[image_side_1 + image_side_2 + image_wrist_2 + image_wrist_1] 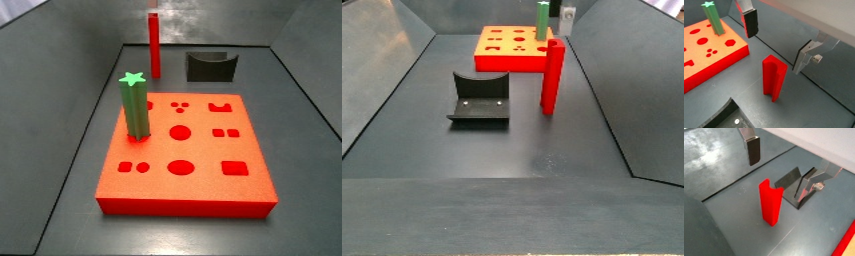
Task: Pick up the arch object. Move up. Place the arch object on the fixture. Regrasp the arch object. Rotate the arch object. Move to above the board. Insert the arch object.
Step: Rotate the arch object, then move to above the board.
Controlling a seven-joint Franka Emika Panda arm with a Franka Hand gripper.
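Observation:
The arch object [769, 204] is a long slim red bar that stands upright on the grey floor, free of the gripper; it also shows in the wrist view [773, 77] and in both side views [154, 44] [552, 75]. My gripper [781, 168] hangs above it, open and empty, with one dark-padded finger on each side; it also shows in the wrist view [779, 39]. The dark fixture [210, 66] stands beside the bar, also in a side view [480, 98] and partly behind a finger in a wrist view [789, 178]. The red-orange board [187, 150] lies apart [513, 45] [711, 52].
A green star-topped post [135, 104] stands in the board, also in a wrist view [714, 20]. Dark sloping walls [389, 70] enclose the floor on the sides. A corner of the board shows at the edge of a wrist view [847, 244].

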